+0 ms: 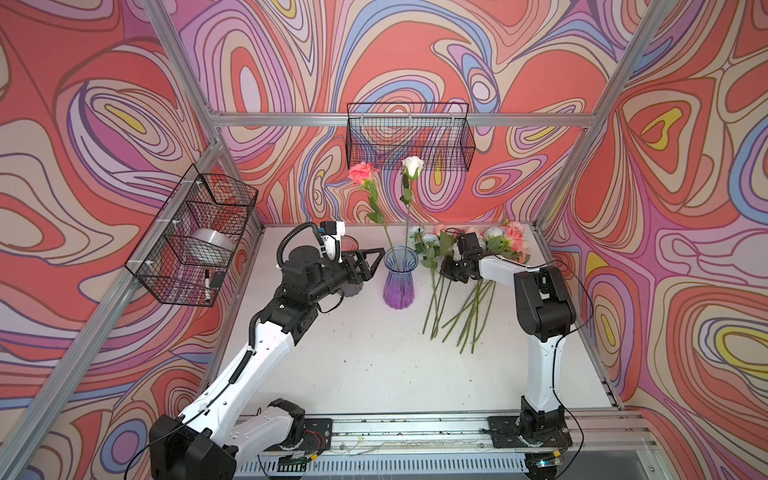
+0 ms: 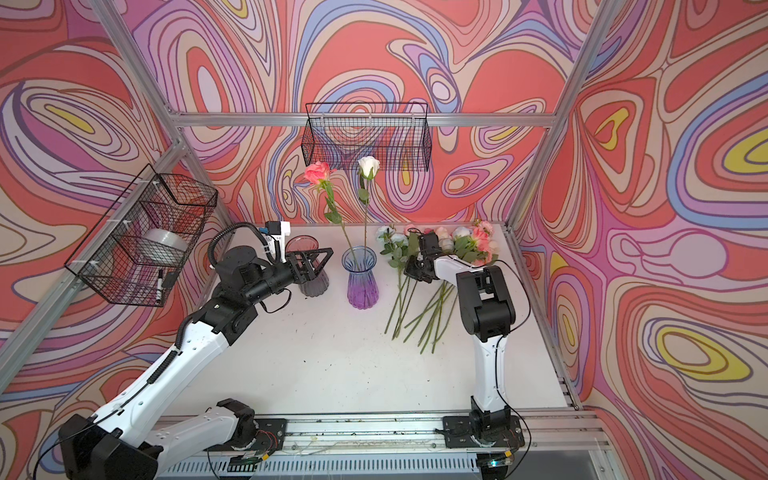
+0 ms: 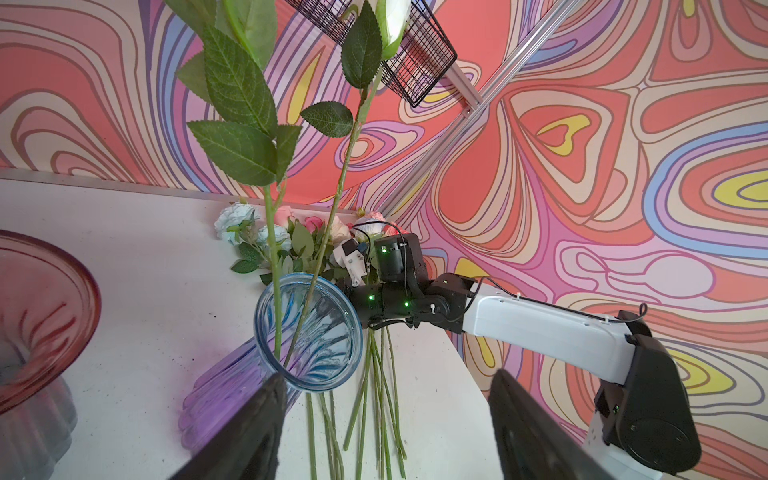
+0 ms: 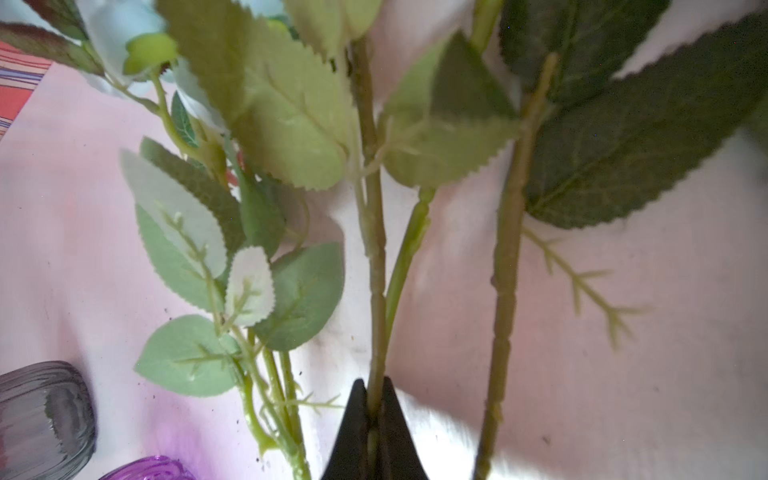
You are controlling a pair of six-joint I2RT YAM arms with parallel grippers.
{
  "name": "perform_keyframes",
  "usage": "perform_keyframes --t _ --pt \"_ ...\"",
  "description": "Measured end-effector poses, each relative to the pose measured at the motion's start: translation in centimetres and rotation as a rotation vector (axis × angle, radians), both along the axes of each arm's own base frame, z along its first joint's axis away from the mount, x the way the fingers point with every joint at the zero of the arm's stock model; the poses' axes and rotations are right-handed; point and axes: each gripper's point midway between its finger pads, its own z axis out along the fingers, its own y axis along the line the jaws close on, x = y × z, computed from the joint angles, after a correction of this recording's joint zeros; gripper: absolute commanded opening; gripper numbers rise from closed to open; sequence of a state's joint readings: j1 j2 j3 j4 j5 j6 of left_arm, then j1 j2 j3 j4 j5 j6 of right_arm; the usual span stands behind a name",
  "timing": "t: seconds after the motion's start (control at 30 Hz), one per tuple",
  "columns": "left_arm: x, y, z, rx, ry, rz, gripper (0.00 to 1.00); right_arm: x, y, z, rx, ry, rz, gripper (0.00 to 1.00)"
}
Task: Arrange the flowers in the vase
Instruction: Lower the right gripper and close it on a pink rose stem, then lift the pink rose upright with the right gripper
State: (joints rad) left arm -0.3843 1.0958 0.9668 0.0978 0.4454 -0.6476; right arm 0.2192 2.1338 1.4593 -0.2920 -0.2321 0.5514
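A blue-and-purple glass vase (image 1: pixel 399 279) (image 2: pixel 360 283) stands mid-table. A pink rose (image 1: pixel 362 172) and a white rose (image 1: pixel 412 166) stand in it. The other flowers (image 1: pixel 465 303) (image 2: pixel 424 309) lie in a pile to its right, heads toward the back wall. My left gripper (image 1: pixel 372 259) (image 3: pixel 386 376) hovers open just left of the vase rim (image 3: pixel 307 332), holding nothing. Down on the pile, my right gripper (image 1: pixel 449 272) (image 4: pixel 376 390) is shut on one green stem (image 4: pixel 376 291); other stems and leaves lie close on both sides.
A second, grey-pink glass vase (image 2: pixel 313 282) (image 3: pixel 41 316) stands behind my left gripper. A wire basket (image 1: pixel 409 137) hangs on the back wall. Another wire basket (image 1: pixel 195 241) on the left wall holds a tape roll and a marker. The right arm (image 3: pixel 540 328) is to the right of the vase.
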Motion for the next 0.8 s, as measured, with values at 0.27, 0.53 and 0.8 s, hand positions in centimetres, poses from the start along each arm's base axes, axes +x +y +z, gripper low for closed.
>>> perform_keyframes --t 0.27,0.53,0.8 --pt "0.0 0.0 0.1 -0.001 -0.001 -0.001 0.77 -0.4 -0.3 4.1 -0.069 -0.085 -0.007 0.0" --pt "-0.1 0.0 0.1 -0.002 -0.004 -0.003 0.77 -1.2 -0.8 11.4 -0.114 -0.242 -0.012 0.0" --pt "-0.1 0.0 0.1 -0.002 -0.004 -0.004 0.77 -2.2 -1.8 12.3 -0.154 -0.258 -0.018 0.0"
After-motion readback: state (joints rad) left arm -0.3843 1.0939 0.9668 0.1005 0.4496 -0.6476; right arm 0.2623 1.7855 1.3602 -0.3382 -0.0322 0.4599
